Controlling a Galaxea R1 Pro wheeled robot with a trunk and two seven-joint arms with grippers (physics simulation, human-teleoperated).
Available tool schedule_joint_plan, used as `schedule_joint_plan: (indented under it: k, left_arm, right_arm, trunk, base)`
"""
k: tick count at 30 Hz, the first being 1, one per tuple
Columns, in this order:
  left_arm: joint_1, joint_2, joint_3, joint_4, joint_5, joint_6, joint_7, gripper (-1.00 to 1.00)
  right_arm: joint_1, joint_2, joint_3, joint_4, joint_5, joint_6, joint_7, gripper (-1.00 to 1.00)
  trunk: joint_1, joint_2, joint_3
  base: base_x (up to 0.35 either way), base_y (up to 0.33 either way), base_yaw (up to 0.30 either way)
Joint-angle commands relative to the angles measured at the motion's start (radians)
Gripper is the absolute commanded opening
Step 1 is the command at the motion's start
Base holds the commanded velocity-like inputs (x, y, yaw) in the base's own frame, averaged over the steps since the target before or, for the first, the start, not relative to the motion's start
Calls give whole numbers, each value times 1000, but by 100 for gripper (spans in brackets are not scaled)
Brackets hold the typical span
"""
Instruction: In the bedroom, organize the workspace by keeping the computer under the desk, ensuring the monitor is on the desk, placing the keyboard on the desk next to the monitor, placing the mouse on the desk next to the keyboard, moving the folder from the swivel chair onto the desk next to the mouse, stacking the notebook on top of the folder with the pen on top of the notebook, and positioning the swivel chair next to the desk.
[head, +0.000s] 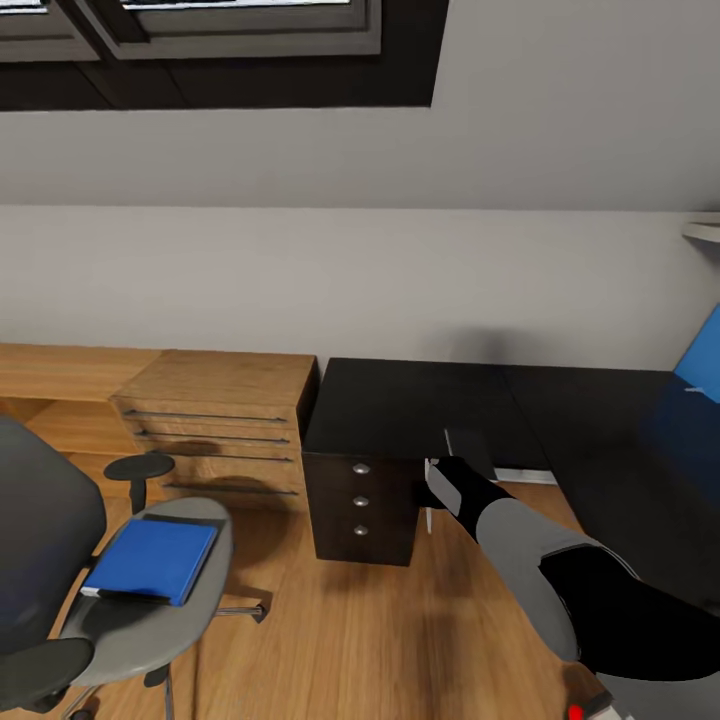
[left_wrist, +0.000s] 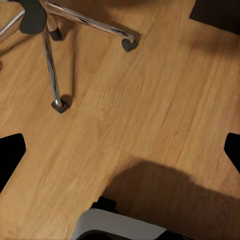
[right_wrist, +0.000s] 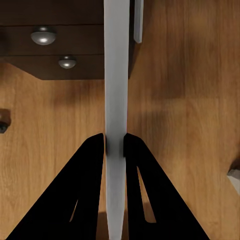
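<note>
Beside desk (head: 420, 405): probable keyboard (right_wrist: 116, 100) within right gripper (right_wrist: 114, 145).

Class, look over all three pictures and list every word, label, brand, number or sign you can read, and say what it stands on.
None: no readable text in any view.
The folder on the chair has a plain blue cover.
The desk top and its drawer fronts carry only round knobs, no labels.
The pale flat thing between the right gripper fingers is unmarked.
</note>
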Motion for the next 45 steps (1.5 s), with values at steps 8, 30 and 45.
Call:
schedule_joint_plan:
  k: [8,30,45]
  left_arm:
    - [-1,2,-7,32,8,-52,5,100]
    - [-1,2,-7,33,9,-53,6,100]
    - [-1,2,-7,33,9,-53,6,100]
  right_arm:
    - [0,0,8,-1,-12,4,-8,-100]
    - [41,2,12,0,-10,-66,6,-100]
    - [41,5,12,1,-12,-68,6,-100]
  trunk:
    - [-19,34,14]
    - [-19,34,14]
    - [-19,34,14]
  base:
    - [0,0,0]
    - [257,0,0]
    - [335,0,0]
